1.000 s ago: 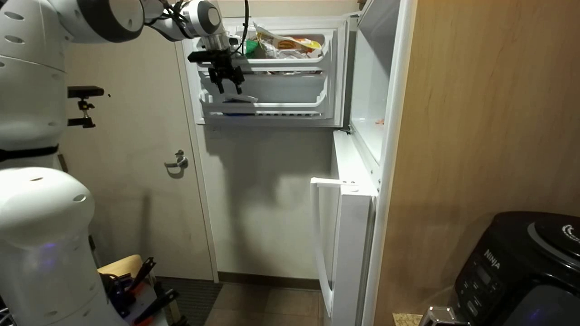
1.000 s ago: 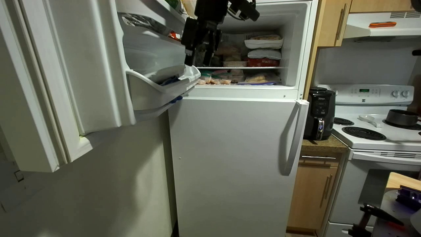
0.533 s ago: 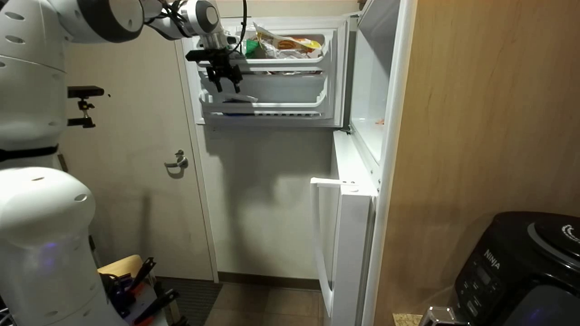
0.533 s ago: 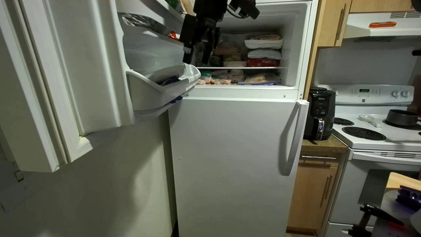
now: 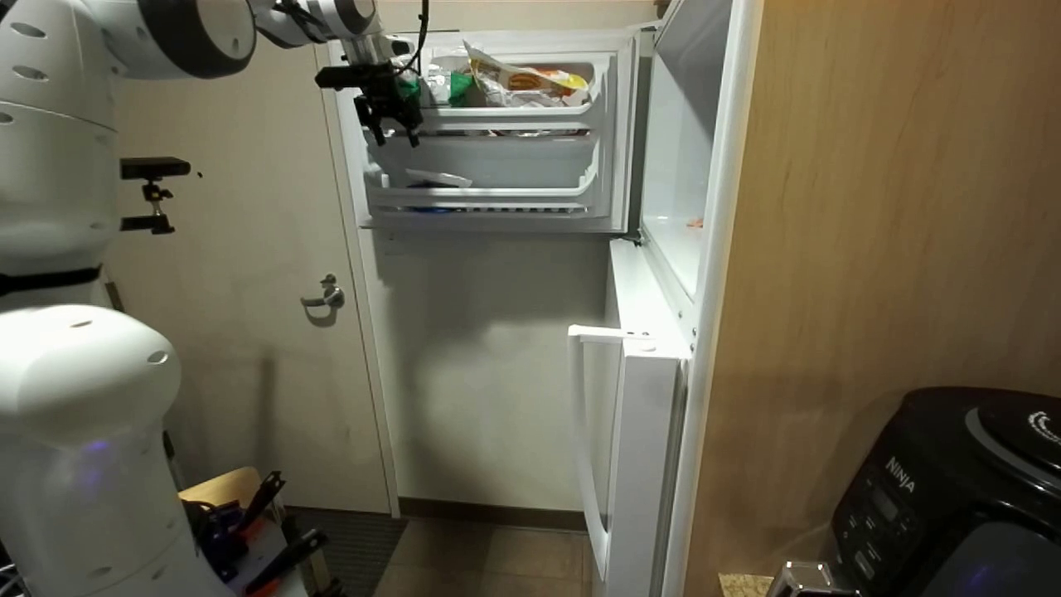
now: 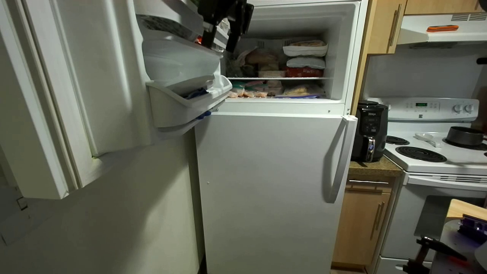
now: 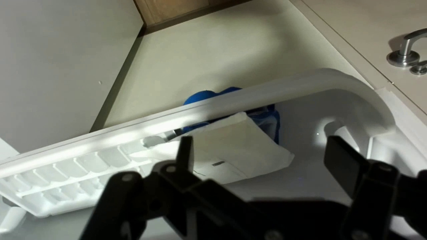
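Plainly unheld, the flat, pale, creased packet (image 7: 240, 150) lies in the white plastic door bin (image 7: 300, 87), nearer one rounded corner, where we judge the raised rim stops it sliding out. Between packet and rim we see a deep-blue, plastic-looking item (image 7: 272, 122). Above, our black two-fingered gripper (image 5: 396, 137) stands wide, gripping nothing; beyond, a yellow-and-red printed bag (image 5: 535, 85) leans in the upper bin (image 5: 530, 118).

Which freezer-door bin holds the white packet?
The lower bin: the white packet lies there, below the open gripper; the upper bin holds colourful bags.

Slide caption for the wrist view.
Open gripper over a freezer-door bin, where a pale packet partly covers something blue.
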Controlling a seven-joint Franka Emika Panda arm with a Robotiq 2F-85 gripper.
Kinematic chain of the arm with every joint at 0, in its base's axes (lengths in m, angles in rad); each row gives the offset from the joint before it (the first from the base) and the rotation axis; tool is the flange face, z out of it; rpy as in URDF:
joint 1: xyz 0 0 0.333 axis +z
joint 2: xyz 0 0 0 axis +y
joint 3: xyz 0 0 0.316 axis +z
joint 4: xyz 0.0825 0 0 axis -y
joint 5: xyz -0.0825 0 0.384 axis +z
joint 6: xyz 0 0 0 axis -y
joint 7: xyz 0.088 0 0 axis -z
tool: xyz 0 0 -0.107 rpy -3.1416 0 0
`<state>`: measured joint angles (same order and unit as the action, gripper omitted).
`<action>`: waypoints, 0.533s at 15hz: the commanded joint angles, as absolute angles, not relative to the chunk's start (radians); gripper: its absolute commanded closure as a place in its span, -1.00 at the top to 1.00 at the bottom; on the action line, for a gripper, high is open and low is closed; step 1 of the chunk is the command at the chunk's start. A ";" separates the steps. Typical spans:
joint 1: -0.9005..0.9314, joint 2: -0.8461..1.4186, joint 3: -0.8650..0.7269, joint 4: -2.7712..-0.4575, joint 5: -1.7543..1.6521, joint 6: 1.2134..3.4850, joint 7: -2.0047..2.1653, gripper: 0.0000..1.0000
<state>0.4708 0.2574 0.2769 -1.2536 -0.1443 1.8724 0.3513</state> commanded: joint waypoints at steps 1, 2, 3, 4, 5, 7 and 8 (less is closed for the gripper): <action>0.490 0.265 0.273 -1.203 -0.174 1.838 0.378 1.00; 0.493 0.268 0.273 -1.189 -0.174 1.833 0.377 1.00; 0.495 0.271 0.272 -1.179 -0.176 1.833 0.378 1.00; 0.498 0.275 0.270 -1.168 -0.176 1.830 0.377 1.00; 0.501 0.278 0.268 -1.158 -0.178 1.831 0.378 1.00; 0.504 0.292 0.265 -1.134 -0.182 1.837 0.380 1.00; 0.504 0.298 0.262 -1.124 -0.186 1.841 0.386 1.00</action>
